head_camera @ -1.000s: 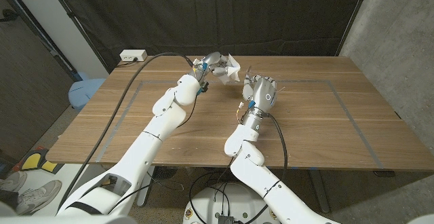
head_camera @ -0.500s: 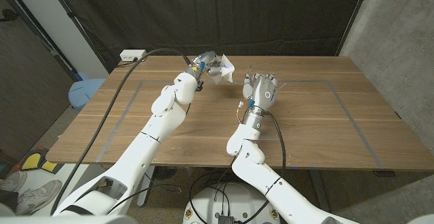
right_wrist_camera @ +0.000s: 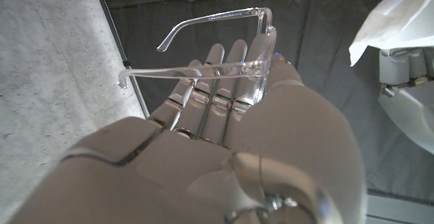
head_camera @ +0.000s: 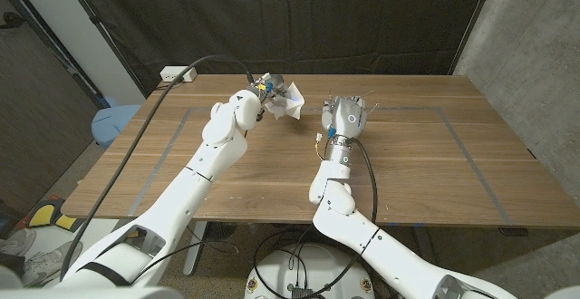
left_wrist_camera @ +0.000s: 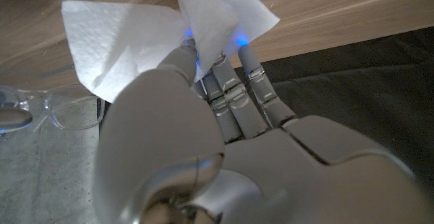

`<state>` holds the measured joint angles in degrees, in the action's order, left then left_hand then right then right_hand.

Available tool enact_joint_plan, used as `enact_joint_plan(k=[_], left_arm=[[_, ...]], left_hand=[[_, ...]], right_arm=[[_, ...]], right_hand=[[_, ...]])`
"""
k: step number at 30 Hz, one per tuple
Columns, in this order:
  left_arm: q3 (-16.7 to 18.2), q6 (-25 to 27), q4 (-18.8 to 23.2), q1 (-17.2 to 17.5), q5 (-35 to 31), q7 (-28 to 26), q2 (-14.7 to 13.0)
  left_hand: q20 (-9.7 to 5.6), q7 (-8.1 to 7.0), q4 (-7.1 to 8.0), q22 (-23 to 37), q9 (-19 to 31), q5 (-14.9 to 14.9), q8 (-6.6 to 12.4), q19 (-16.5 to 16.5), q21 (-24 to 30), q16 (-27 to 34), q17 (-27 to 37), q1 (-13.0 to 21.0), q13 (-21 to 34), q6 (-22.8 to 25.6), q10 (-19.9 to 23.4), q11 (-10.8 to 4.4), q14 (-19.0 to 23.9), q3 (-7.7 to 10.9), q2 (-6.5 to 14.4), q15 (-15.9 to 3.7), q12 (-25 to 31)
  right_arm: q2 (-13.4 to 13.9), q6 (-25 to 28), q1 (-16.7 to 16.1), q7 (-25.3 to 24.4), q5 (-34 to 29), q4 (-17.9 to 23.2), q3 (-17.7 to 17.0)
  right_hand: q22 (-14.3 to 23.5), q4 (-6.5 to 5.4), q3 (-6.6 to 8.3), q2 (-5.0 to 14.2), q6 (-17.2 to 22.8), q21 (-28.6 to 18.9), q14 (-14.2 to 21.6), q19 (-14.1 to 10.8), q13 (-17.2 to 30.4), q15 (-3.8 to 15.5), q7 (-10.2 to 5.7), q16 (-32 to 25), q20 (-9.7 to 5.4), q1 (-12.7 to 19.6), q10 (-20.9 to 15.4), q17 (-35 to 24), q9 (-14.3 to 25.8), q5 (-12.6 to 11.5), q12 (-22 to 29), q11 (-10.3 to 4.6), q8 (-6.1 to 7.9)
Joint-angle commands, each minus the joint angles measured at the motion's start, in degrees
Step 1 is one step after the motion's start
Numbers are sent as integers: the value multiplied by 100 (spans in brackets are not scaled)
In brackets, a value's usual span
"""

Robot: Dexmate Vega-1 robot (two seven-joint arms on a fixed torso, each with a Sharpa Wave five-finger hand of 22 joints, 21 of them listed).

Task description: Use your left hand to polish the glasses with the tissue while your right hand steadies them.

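Wooden table (head_camera: 435, 154), left hand (head_camera: 272, 91) pinching tissue (head_camera: 292, 101), right hand (head_camera: 345, 116) holding glasses (right_wrist_camera: 230, 61)

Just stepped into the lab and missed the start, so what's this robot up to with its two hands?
It is set up to polish a pair of clear plastic-framed glasses. The right hand holds them up above the wooden table, temples unfolded. The left hand grips a crumpled white tissue and is raised close beside the glasses. In the right wrist view the tissue is apart from the frame, so no wiping contact shows at this moment.
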<state>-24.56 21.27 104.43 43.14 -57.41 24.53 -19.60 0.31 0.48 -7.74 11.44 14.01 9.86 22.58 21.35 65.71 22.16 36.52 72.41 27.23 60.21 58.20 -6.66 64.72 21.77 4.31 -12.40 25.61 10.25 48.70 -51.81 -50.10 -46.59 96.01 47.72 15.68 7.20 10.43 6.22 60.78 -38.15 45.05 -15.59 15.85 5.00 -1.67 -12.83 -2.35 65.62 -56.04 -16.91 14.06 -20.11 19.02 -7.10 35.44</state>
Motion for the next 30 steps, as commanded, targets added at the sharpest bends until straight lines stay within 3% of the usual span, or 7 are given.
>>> enact_joint_plan(k=[1, 9, 15, 23, 30], left_arm=[[-300, 399, -107, -325, -793, 1065, -181], [-401, 499, -267, -442, -1319, 1526, -175], [-407, 473, -128, -276, -1716, 1344, -195], [-438, 437, -334, -301, -2136, 1501, -60], [-389, 313, -402, -286, -2224, 1714, -11]], left_hand=[[3, 42, 4, 6, 37, 22, -20, -33, 52, -30, 34, -8, 37, -105, 155, -175, -46, 65, 15, -79, -42], [6, 44, -6, -4, 68, 27, -28, -62, 86, -62, 48, 2, 85, -124, 128, -180, -64, 83, 8, -88, -66], [14, 41, -13, -9, 67, 31, -47, -80, 107, -79, 60, 14, 117, -137, 104, -170, -70, 95, 7, -91, -83], [18, 35, -16, -17, 43, 32, -76, -88, 139, -100, 77, 20, 159, -129, 96, -165, -78, 106, 0, -92, -98], [3, 6, -23, -25, 60, 29, -87, -98, 167, -133, 91, 37, 199, -145, 63, -153, -108, 122, 1, -97, -125]], right_arm=[[477, 1122, 440, 1767, -266, 309, 568], [502, 1339, 566, 2107, -250, 285, 698], [493, 1610, 725, 2422, -305, 251, 882], [538, 1833, 936, 2884, -298, 287, 1113], [560, 1961, 1027, 3129, -247, 290, 1214]], right_hand=[[0, -14, 1, 46, 15, -53, -10, 22, 22, 788, -5, -7, -221, 56, -12, -31, 6, -4, -12, -321, -23], [-16, -9, 5, 48, 26, -87, -27, 30, 27, 791, -1, 14, -211, 64, -10, -31, -16, -4, -14, -303, -34], [-27, -13, 3, 46, 27, -100, -29, 64, 30, 781, -3, 22, -214, 59, 0, -32, -19, -3, -18, -298, -38], [-43, -15, 6, 45, 32, -132, -38, 71, 34, 779, -10, 38, -199, 53, 7, -29, -34, -3, -24, -275, -47], [-69, -32, -13, 18, 5, -96, -127, 291, 32, 752, -22, 90, -125, 12, 90, -13, -65, 6, -63, -284, -82]])
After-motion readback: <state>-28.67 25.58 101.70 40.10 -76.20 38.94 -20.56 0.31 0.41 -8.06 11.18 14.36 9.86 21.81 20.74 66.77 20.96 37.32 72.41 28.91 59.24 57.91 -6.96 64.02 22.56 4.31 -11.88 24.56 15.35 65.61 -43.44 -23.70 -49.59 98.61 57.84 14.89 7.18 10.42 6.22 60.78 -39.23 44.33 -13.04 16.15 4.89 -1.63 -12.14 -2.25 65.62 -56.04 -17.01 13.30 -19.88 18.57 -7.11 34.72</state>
